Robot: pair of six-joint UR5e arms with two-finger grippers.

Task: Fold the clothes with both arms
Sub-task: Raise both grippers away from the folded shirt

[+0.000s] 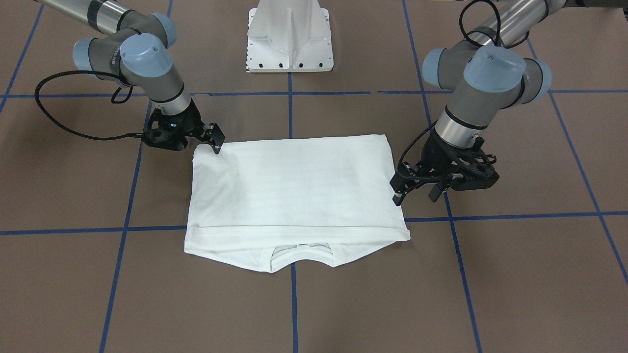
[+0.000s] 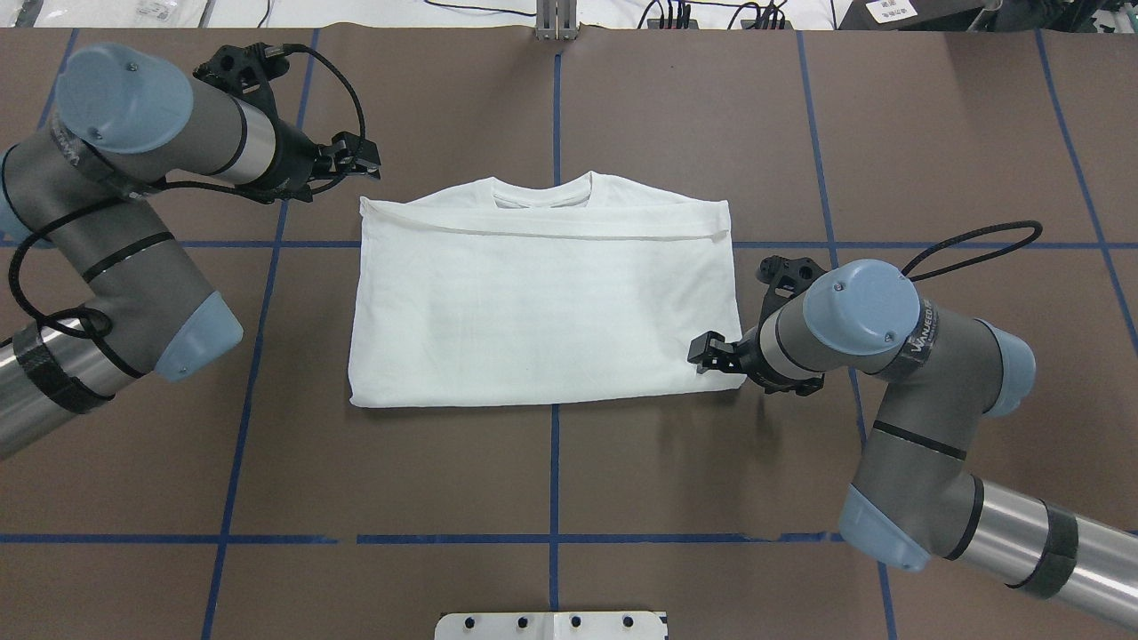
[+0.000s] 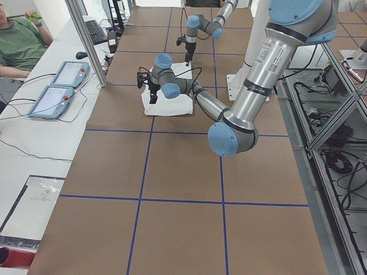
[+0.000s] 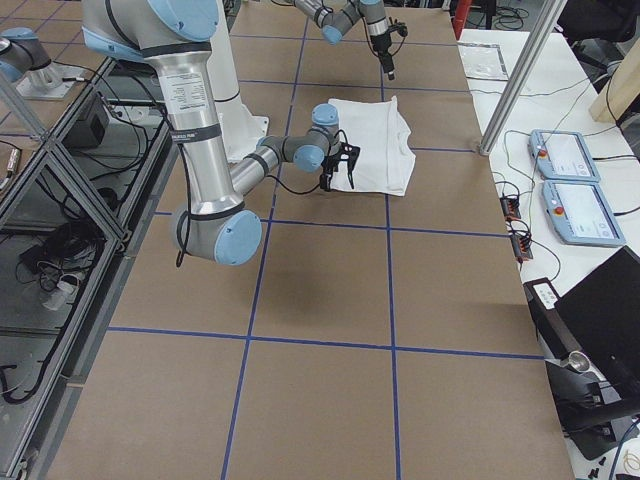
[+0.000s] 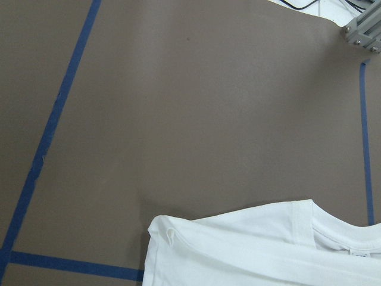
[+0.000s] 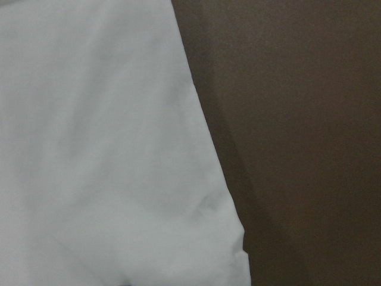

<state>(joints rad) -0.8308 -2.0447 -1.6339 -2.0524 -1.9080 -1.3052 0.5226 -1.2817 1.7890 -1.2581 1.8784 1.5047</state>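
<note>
My left arm (image 2: 133, 258) comes in bent hard at the elbow with the wrist turned inward. The left gripper (image 1: 414, 197) points down, its two fingers spread apart. My right arm (image 2: 916, 427) is doubled back the same way, with the right gripper (image 1: 216, 140) tipped down low. Honestly can't tell from any view whether that one's fingers are apart or together.

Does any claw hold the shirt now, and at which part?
Left claw is open beside the T-shirt, holding nothing. Right claw touches its corner; a grip cannot be told.
</note>
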